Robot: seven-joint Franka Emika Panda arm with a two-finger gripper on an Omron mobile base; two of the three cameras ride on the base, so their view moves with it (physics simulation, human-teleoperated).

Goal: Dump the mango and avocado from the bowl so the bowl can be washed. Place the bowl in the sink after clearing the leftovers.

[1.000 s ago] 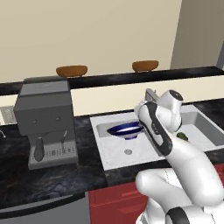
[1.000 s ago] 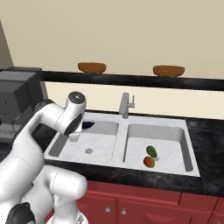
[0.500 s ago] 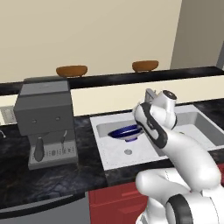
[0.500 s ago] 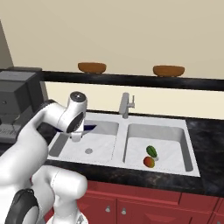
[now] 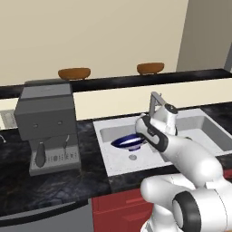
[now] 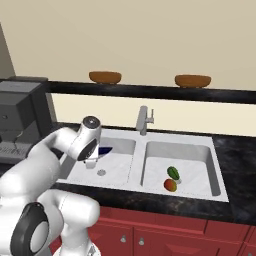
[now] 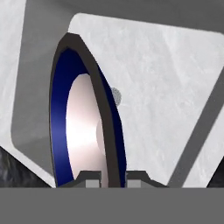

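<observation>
Over the left basin of the sink [image 5: 113, 131], the end effector [image 7: 111, 181] pinches the rim of the bowl [image 5: 129, 142], held low above the drain. Mango [image 6: 170, 185] and avocado [image 6: 173, 173] lie in the right basin. Releasing while tilted could let the bowl clatter or flip.

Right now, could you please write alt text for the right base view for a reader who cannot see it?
A white robot arm holds the blue-rimmed bowl over the left basin of a two-basin sink. The avocado and mango lie together in the right basin, and two brown stool backs show behind the ledge.
</observation>
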